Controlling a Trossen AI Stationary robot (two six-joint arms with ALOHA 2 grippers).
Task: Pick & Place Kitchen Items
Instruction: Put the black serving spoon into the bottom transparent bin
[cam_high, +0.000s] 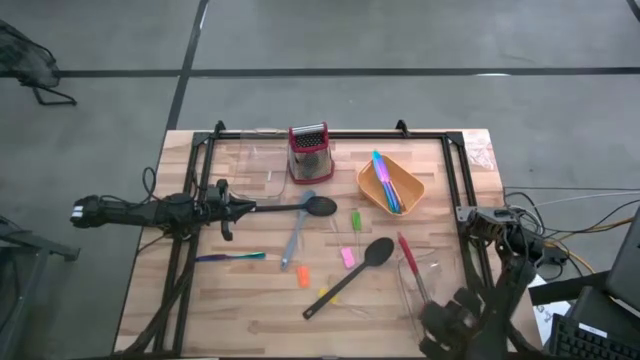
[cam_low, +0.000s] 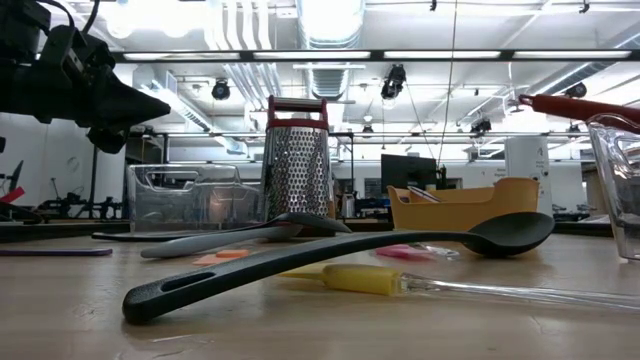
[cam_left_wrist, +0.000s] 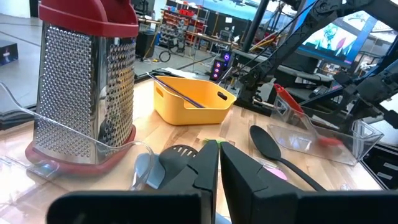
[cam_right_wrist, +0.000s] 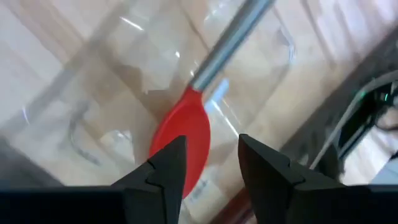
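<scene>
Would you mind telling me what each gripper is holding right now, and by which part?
The left gripper is shut on the black spoon's handle end. The right gripper is open above the red spatula in the clear bin, holding nothing.

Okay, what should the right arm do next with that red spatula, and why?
Probably lift straight up and away. The right gripper has its fingers open above the red-headed, metal-handled spatula, which already lies in the clear plastic bin, so the placement looks finished.

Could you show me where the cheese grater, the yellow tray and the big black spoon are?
Grater (cam_high: 309, 152): high view, on its steel body below the red top.
Yellow tray (cam_high: 415, 187): high view, on its right rim.
Big black spoon (cam_high: 379, 251): high view, on its bowl.
</scene>
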